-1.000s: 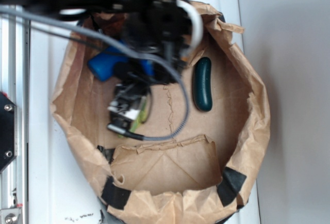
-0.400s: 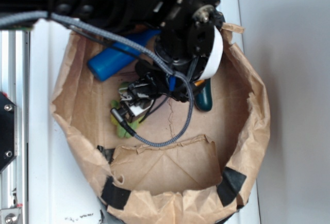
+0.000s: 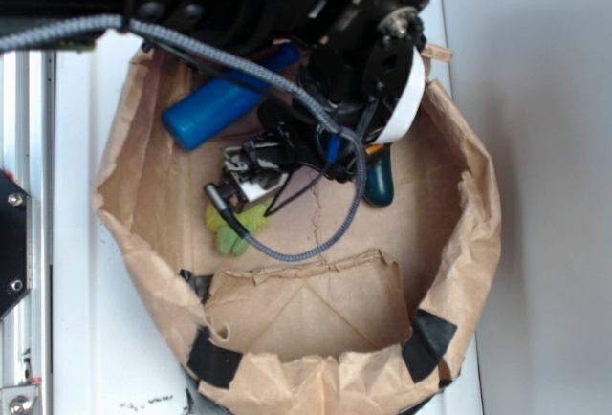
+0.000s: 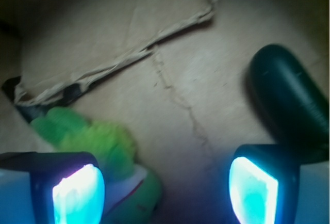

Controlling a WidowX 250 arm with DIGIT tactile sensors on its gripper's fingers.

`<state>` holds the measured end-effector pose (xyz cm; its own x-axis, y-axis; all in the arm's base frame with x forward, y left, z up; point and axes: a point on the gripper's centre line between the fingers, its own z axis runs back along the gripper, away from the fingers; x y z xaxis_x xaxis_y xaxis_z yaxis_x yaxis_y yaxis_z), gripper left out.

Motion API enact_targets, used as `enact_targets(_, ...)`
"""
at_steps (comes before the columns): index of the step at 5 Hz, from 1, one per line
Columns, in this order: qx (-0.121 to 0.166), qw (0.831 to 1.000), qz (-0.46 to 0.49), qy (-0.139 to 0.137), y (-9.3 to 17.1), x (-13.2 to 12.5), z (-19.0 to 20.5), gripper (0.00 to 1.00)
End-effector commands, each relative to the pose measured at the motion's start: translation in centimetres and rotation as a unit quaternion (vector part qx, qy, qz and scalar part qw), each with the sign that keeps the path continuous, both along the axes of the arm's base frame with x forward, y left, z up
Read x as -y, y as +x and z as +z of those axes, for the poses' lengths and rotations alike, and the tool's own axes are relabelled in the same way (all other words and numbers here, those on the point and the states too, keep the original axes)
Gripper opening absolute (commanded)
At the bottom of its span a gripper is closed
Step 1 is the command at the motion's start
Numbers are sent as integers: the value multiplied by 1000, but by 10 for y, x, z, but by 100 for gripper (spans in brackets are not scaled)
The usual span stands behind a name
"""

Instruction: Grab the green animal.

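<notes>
On the left of the exterior view we see the blue bottle [image 3: 222,107] lying slantwise on the floor of the paper bag [image 3: 478,243], and below it the green animal [image 3: 234,227], mostly covered by the gripper [image 3: 239,185] hanging over it. In the wrist view the toy [image 4: 111,167] sits low on the left, its fuzzy body running under the left finger [image 4: 77,195], while the right finger [image 4: 255,190] stands well apart from it, near the dark cucumber [image 4: 291,100]. So the pincer is spread wide, with nothing between the pads yet.

Our worry is the offset: the toy lies toward one side of the opening, not in its middle. Descending as we are, the left finger could land on the plush and squash it, or closing could pinch only a limb (fuzzy fabric slips easily). The right finger might also nudge the cucumber.

The toy's long axis seems to slant from upper left to lower right in the wrist view; which end is the head we cannot tell, though a trace of pale and red shows near the bottom.
</notes>
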<state>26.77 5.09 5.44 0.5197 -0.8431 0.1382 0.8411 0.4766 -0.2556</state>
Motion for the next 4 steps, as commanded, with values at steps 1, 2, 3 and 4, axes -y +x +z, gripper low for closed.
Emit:
enact_targets(1, 6, 999, -41, -7, -8, 3, 29, 100)
enact_targets(2, 26, 998, -49, -13, -14, 6, 23, 100)
enact_targets(3, 41, 998, -52, -6, -10, 18, 10, 100)
enact_targets(4, 91, 994, -61, -30, -14, 26, 0, 100)
